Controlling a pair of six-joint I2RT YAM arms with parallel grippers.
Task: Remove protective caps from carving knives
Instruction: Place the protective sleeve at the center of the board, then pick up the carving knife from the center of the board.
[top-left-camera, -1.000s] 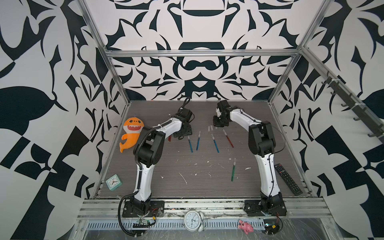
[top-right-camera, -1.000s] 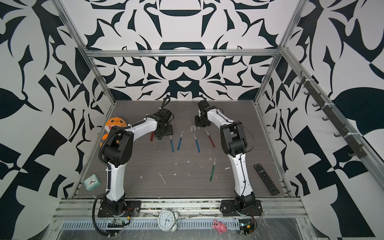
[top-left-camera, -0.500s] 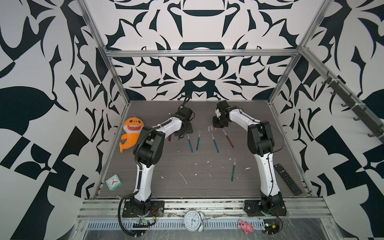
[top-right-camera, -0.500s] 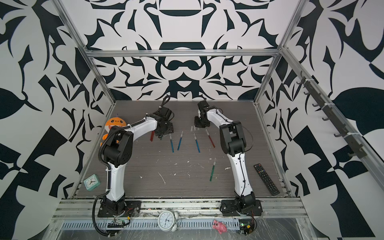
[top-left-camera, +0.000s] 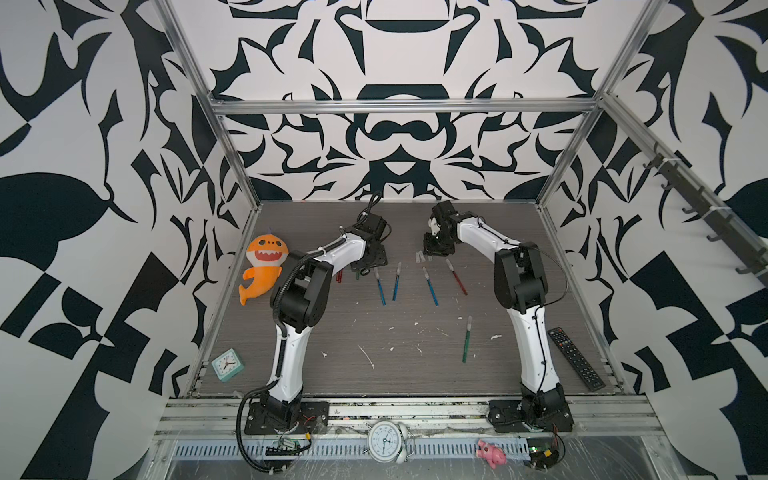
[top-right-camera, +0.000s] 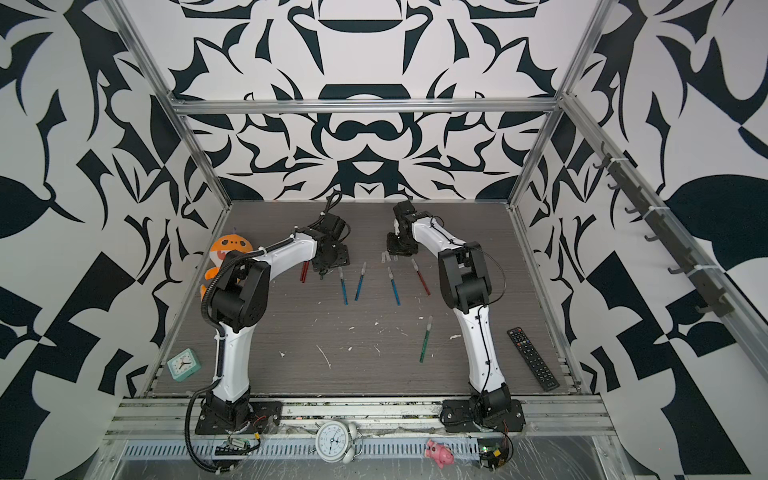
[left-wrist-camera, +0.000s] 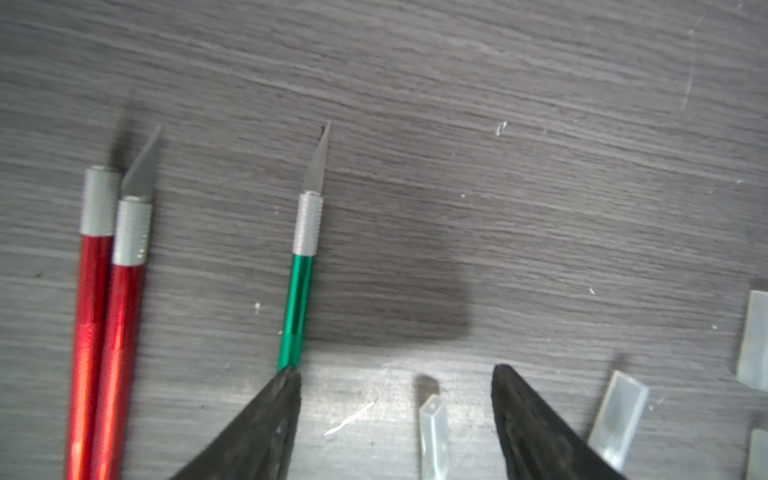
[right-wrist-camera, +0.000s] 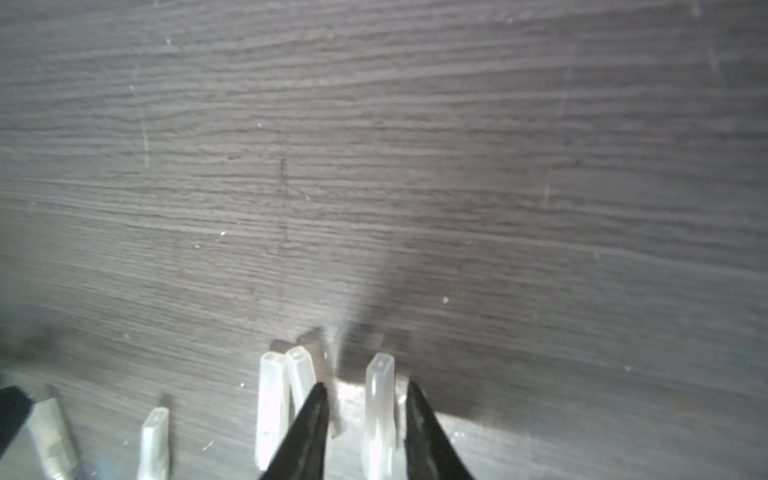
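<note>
One protective cap (right-wrist-camera: 379, 415) lies on the surface between the fingers of the right gripper (right-wrist-camera: 365, 385). The fingers are apart, with a sliver of space on either side, so nothing is clamped. Two more caps (right-wrist-camera: 272, 399) lie touching just beside it, and another cap (right-wrist-camera: 154, 436) lies farther off.

The left gripper (left-wrist-camera: 395, 372) is also spread wide and holds nothing. A loose cap (left-wrist-camera: 434, 428) lies between its fingers and three more caps (left-wrist-camera: 619, 415) lie outside them. A green carving knife (left-wrist-camera: 297, 307) with its blade bare runs under one fingertip. Two red carving knives (left-wrist-camera: 89, 332) lie side by side, touching; one shows a bare blade.

In a top view, three blue knives (top-left-camera: 379, 286), a red knife (top-left-camera: 456, 277) and a green knife (top-left-camera: 466, 338) lie apart on the grey wood-grain surface (top-left-camera: 415, 374), their tips pale.

Both arms reach from the near edge towards the far half, elbows raised and wrists bent down.

Around them are a black remote control (top-left-camera: 575, 359), an orange shark plush (top-left-camera: 264, 268) and a mint alarm clock (top-left-camera: 226, 365).
</note>
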